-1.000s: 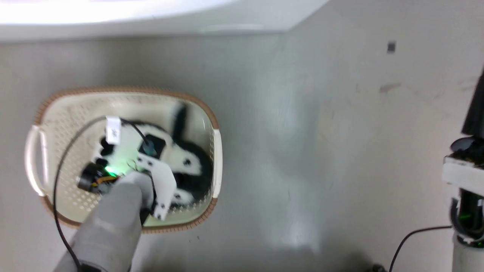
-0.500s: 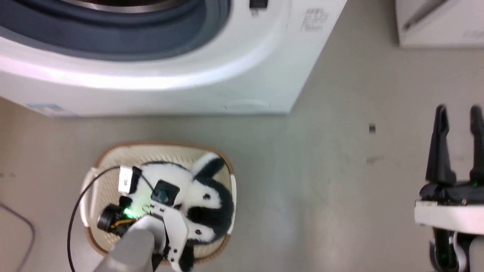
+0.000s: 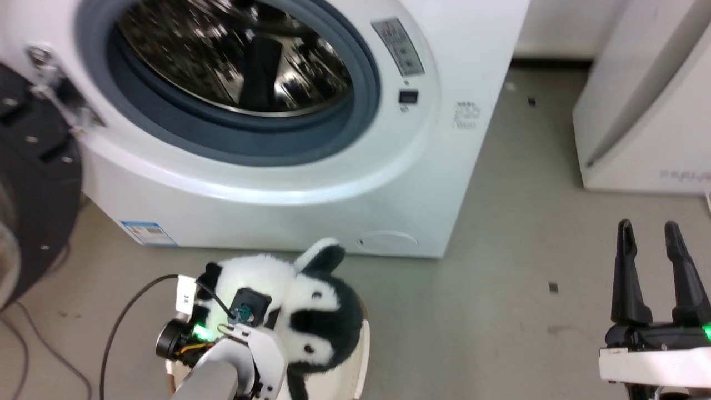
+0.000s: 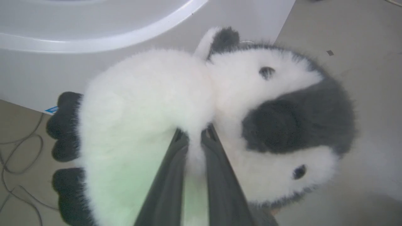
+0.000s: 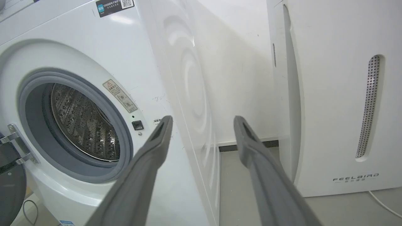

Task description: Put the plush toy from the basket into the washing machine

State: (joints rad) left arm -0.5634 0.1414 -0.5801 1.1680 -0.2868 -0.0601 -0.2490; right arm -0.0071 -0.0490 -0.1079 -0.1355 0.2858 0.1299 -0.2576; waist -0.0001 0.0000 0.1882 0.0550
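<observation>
Pinching a fold of white fur, the left end effector [image 4: 194,136] holds the plush toy [image 4: 176,94]. Its fingers [image 4: 169,182] are pressed nearly together, with fluff squeezed between them.
- Left of the fingers: the toy's white body, with black paws at the far left.
- Right of the fingers: the head, with a black patch and two dark eyes.
- Beyond the fingertips: one black-tipped ear, toward the washing machine [image 3: 389,183].

Head view: the toy hangs at this end effector over the basket [image 3: 364,355]. A cream strip of the basket's wall shows past the toy's right side. Whether toy and basket touch, I cannot tell. The washer's white front stands just ahead of the end effector. Higher and further ahead, a grey gasket [image 3: 355,111] rings the shiny drum [image 3: 233,50]. The dark round door [image 3: 33,183] is swung out to the left. Loose cables [image 3: 33,344] lie on the floor [image 3: 500,311] left of this end effector.

Right end effector [image 3: 647,226]: its fingers are spread with nothing between them. It is well apart from the toy, off to the right, above bare floor. In the right wrist view the washer's side panel shows between the spread fingers. The drum opening lies to their left and the white FEELBIRD appliance [image 5: 339,94] to their right.
</observation>
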